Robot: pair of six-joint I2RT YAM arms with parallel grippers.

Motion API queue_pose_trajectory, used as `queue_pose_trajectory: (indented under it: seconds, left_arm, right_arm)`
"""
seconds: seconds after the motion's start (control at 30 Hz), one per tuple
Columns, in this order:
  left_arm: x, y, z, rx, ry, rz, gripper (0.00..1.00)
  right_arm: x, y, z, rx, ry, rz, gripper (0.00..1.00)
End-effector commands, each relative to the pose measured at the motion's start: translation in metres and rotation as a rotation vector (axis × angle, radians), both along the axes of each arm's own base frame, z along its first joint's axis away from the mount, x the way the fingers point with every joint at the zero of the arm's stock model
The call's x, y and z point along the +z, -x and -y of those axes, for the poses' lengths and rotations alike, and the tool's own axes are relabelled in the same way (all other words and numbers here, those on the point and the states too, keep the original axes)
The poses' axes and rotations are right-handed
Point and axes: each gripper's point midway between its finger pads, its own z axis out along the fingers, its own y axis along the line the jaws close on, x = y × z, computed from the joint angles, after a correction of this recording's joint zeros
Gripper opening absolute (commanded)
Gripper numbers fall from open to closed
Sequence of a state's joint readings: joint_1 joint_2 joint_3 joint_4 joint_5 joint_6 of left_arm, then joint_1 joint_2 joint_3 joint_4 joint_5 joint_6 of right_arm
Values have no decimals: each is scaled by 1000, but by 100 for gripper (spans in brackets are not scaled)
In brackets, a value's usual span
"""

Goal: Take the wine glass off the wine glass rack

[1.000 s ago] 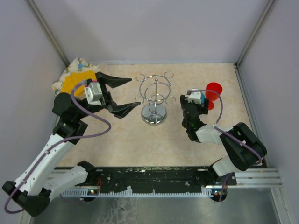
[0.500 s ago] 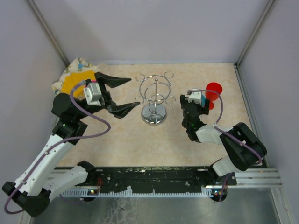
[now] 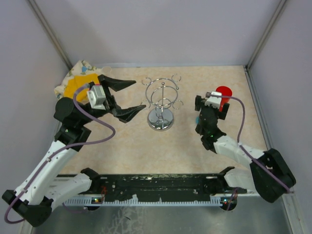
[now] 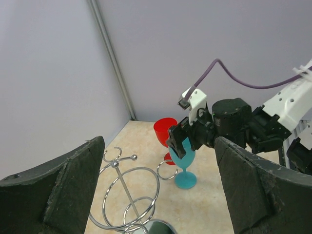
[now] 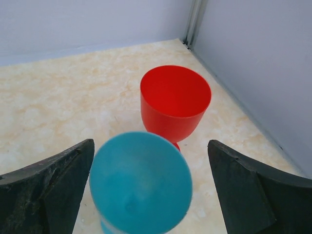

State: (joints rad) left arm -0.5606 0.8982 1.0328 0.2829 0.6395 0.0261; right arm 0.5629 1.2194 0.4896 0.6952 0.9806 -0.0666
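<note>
Turquoise opaque plastic makes up the stemmed wine glass [image 5: 141, 187], which has a rounded bowl, a short stem and a flat round foot. It stands upright on the beige stone-patterned tabletop [image 3: 146, 146], off the shiny chrome wire wine glass rack [image 3: 162, 105] and to its right. The right hand [image 3: 210, 108] sits around the bowl with its fingers spread, a gap showing on one side. A red plastic goblet [image 5: 175, 105] stands just behind, toward the far right corner. The left hand [image 3: 129, 97] hovers left of the rack, spread wide and holding nothing. A yellow patterned cloth [image 3: 78, 80] lies in the far left corner.
</note>
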Motion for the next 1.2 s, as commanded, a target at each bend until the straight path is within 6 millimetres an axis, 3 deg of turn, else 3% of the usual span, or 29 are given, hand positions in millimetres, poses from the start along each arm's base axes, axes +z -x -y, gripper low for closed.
queue_pose_trajectory:
  seconds: [0.0,0.33,0.4,0.53,0.6,0.7,0.77,0.83,0.9,1.17]
  left_arm:
    - [-1,-4,0,16,6,-26,100]
    - [-2,-10,-2,46,14,-49,100]
    - [-2,-21,-8,117,22,-69,100]
    - [-5,-84,-46,495,58,-224,100]
    - [-38,-128,-63,717,-31,-410,100]
    - [-80,-173,-93,991,-162,-637,100]
    - [-109,-195,-111,1089,-210,-768,100]
    - [-124,-209,-122,1074,-180,-872,100]
    - [-136,-215,-131,1046,-123,-940,100]
    - [-125,-207,-144,1074,-61,-895,100]
  right_arm:
    - [22,16,11,-35,-46,42,99]
    - [55,30,15,0,-77,59,99]
    - [70,31,14,12,-99,65,99]
    - [116,31,-4,141,-164,101,99]
    - [142,29,-16,214,-178,99,99]
    - [167,19,-38,300,-175,42,99]
    - [178,13,-51,348,-179,9,99]
    - [189,9,-60,379,-181,-13,99]
    - [192,4,-68,414,-178,-50,99]
    - [195,-10,-77,505,-236,-105,99]
